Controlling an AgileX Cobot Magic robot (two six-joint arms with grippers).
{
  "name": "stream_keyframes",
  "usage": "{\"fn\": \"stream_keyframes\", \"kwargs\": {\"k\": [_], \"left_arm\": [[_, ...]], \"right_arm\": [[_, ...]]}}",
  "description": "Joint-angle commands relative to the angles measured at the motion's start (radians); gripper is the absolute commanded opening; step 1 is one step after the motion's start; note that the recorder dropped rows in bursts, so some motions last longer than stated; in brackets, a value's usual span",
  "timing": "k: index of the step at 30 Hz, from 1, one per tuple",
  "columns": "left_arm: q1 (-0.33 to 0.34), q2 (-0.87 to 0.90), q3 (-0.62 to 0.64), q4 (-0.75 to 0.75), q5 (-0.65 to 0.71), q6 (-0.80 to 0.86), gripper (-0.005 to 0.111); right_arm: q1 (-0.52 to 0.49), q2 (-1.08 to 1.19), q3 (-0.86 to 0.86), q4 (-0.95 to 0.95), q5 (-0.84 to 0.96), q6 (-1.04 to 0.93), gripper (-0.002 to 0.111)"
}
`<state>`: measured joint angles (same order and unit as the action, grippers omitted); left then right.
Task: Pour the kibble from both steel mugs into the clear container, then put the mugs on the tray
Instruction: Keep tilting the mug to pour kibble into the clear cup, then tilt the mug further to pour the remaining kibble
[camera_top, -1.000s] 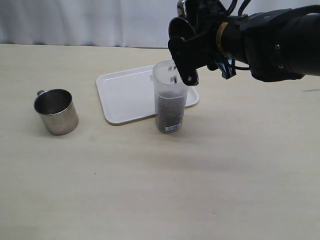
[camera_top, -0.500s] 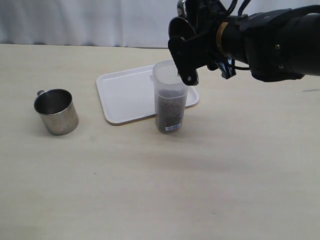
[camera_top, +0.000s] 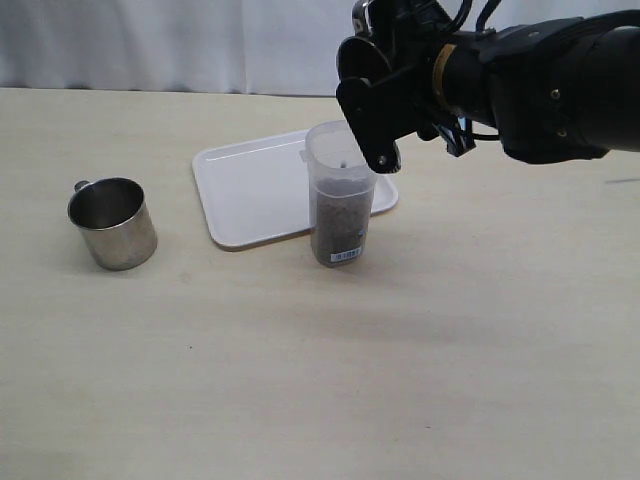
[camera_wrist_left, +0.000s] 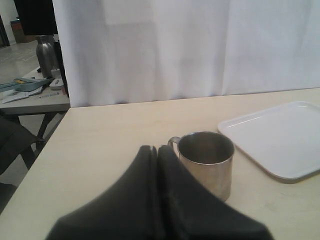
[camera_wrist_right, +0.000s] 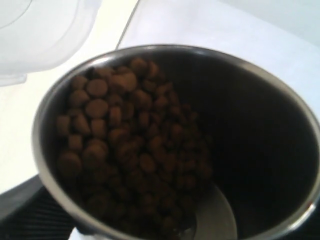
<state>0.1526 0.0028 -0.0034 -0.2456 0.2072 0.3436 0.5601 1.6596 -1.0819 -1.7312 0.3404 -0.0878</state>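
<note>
My right gripper (camera_top: 372, 112) is shut on a steel mug (camera_wrist_right: 175, 145), held tilted just above the rim of the clear container (camera_top: 340, 190). In the right wrist view reddish-brown kibble (camera_wrist_right: 125, 150) is heaped against the mug's lower side, next to the container's rim (camera_wrist_right: 35, 35). A layer of kibble (camera_top: 340, 218) fills the container's lower half. The second steel mug (camera_top: 112, 222) stands upright at the left, and no kibble shows inside the mug (camera_wrist_left: 206, 159). My left gripper (camera_wrist_left: 158, 150) is shut and empty well back from that mug. The white tray (camera_top: 250, 185) lies behind the container.
A white curtain hangs behind the table. In the left wrist view a side table (camera_wrist_left: 35, 97) with a steel bottle (camera_wrist_left: 45, 55) stands beyond the table's edge. The tray's corner (camera_wrist_left: 280, 142) lies close beside the left mug.
Almost nothing has moved. The right gripper holds the tilted mug over the container, with only a slight shift at the container's mouth.
</note>
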Motion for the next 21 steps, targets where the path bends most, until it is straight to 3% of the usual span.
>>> {"fn": "stream_keyframes", "kwargs": {"k": [1,21], "left_arm": [[-0.004,-0.003,0.003,0.0,-0.01,0.0,0.0],[-0.004,-0.003,0.003,0.0,-0.01,0.0,0.0]], "right_arm": [[0.001,-0.011,-0.011,-0.013,0.003,-0.026,0.005],[0.001,-0.011,-0.048,-0.013,-0.051,-0.021,0.005]]}}
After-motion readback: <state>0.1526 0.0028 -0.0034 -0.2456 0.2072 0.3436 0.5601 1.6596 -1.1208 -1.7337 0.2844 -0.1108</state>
